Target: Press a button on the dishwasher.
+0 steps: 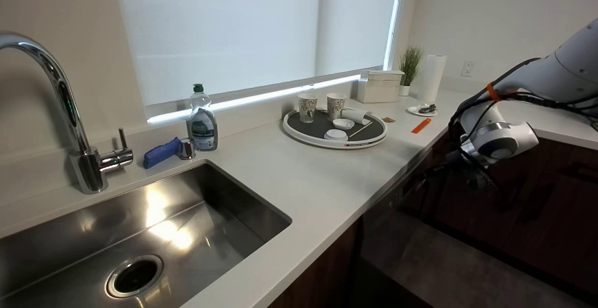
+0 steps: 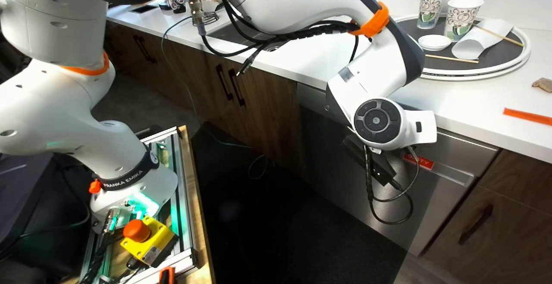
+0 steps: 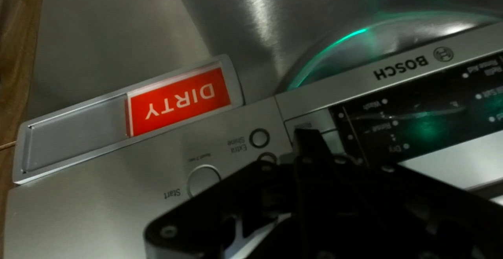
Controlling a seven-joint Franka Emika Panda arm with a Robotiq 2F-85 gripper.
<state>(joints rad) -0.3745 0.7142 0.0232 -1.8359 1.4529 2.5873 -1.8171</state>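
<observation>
In an exterior view: arm (image 1: 500, 144) bent down past the edge of the counter (image 1: 261, 177); round tray (image 1: 322, 143) on top.

In an exterior view: dishwasher (image 2: 345, 180) under that counter, arm crossing in front of its upper part.

Wrist view: gripper (image 3: 310, 137), fingers together, tip over rectangular buttons (image 3: 324, 121) beside a dark indicator strip (image 3: 436, 113); can't tell whether it touches. Red DIRTY label (image 3: 178, 101) nearby.

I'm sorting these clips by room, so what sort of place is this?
Most likely a kitchen, though whether in a home or an office I can't tell. What shows it: a steel sink set into the counter, a tap behind it, and a dishwasher marked DIRTY.
</observation>
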